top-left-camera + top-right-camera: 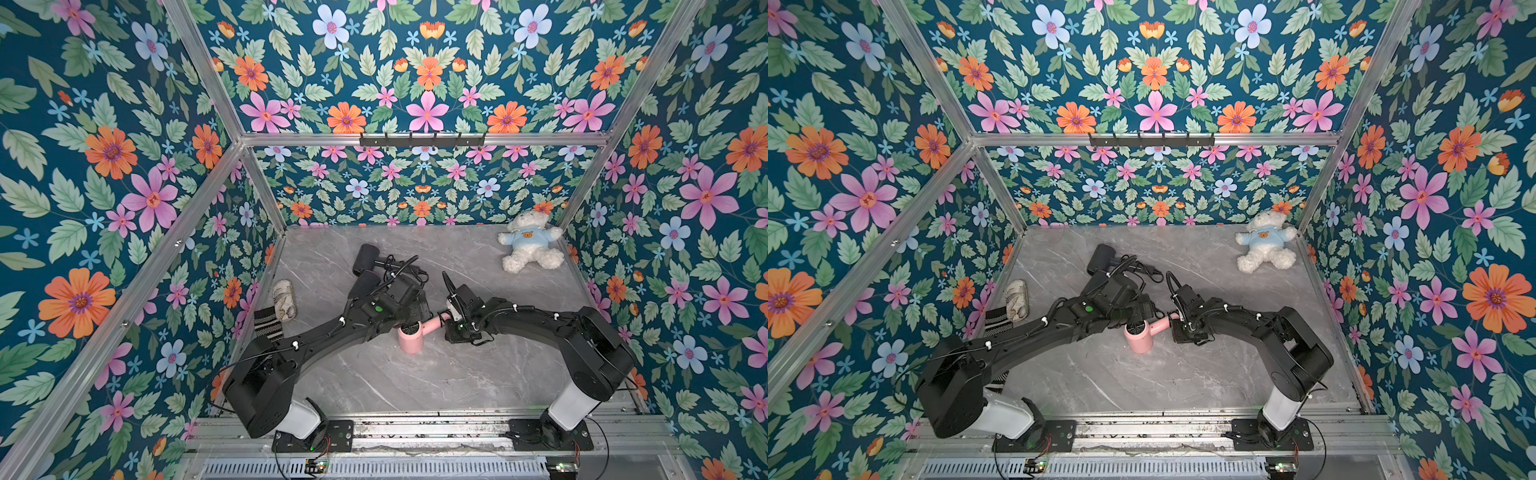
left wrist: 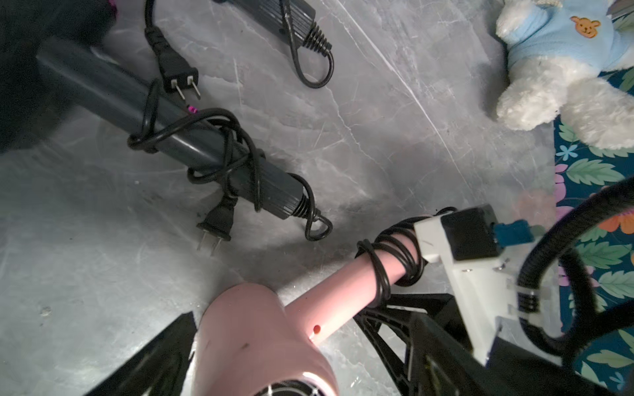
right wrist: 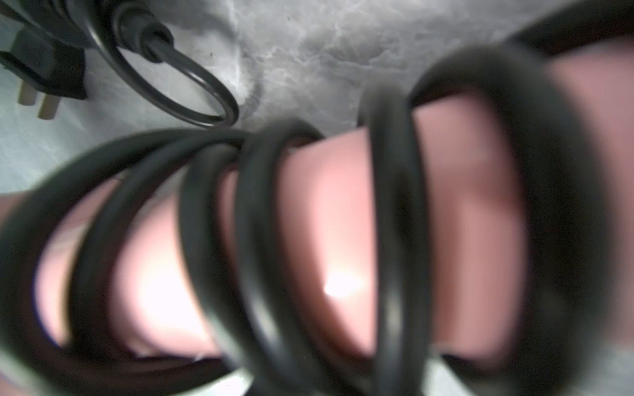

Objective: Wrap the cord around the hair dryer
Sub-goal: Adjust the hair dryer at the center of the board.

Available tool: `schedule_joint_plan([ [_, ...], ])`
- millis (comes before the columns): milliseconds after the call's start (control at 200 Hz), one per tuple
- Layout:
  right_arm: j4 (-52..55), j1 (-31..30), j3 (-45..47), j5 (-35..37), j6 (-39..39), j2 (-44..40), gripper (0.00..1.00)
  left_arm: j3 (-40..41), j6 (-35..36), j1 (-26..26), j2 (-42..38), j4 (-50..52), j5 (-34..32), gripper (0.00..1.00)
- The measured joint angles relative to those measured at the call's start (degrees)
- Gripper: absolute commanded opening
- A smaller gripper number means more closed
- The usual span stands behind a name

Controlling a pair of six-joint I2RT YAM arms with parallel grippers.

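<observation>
— So where's the pink plastic hair dryer [image 1: 409,340]?
— Nose-down on the grey marble tabletop [image 1: 415,382], between the two arms, with its handle sticking out sideways. The black rubber cord [image 2: 384,260] sits in several snug loops round that handle, near its end.
— Who's got hold of it?
— The right gripper [image 1: 449,320] looks clenched on the handle's tip. I'd guess that pins the loops so they can't spring loose. Its fingers are mostly hidden, mind.
— And the other one?
— The left gripper [image 2: 274,317] is spread wide, one finger each side of the dryer's barrel. I can't see either pressing it, so it's free to steady the dryer or back off.
— Anything else about?
— Just beyond the pink dryer there's a dark grey dryer [image 2: 103,89] with its own cord bundled. Well apart from it, a white plush bear [image 1: 528,241] sits in the corner.
</observation>
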State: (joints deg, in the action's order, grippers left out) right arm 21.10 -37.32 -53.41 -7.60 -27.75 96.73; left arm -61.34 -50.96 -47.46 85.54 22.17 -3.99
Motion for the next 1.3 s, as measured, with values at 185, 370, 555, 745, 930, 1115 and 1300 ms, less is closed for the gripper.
schedule_joint_plan([
  [185, 0.1, -0.4, -0.2, 0.5, 0.7, 0.2, 0.00, -7.8, 4.3, 0.3, 4.5, 8.7, 0.0, 0.99],
  [370, 0.5, -0.9, -0.5, 1.4, 0.9, 0.4, 0.00, -7.9, 6.2, 0.3, 8.0, 13.8, 2.0, 0.99],
  [555, 0.8, -1.1, -0.9, 1.7, 1.2, 0.7, 0.00, -7.7, 7.6, 0.3, 10.5, 15.5, 4.2, 0.99],
  [745, 0.7, -1.1, -0.9, 1.8, 1.2, 0.7, 0.00, -8.0, 9.2, 0.3, 11.8, 16.7, 5.4, 0.99],
  [930, 0.7, -1.1, -0.9, 2.0, 1.2, 0.8, 0.00, -8.0, 10.3, 0.3, 12.6, 17.9, 5.3, 0.97],
  [1115, 0.7, -1.2, -0.9, 2.0, 1.4, 0.8, 0.00, -8.6, 10.8, 0.3, 12.9, 18.2, 5.2, 0.81],
  [1300, 0.7, -1.2, -0.9, 2.0, 1.4, 0.8, 0.00, -9.4, 11.5, 0.2, 13.3, 18.5, 4.7, 0.68],
])
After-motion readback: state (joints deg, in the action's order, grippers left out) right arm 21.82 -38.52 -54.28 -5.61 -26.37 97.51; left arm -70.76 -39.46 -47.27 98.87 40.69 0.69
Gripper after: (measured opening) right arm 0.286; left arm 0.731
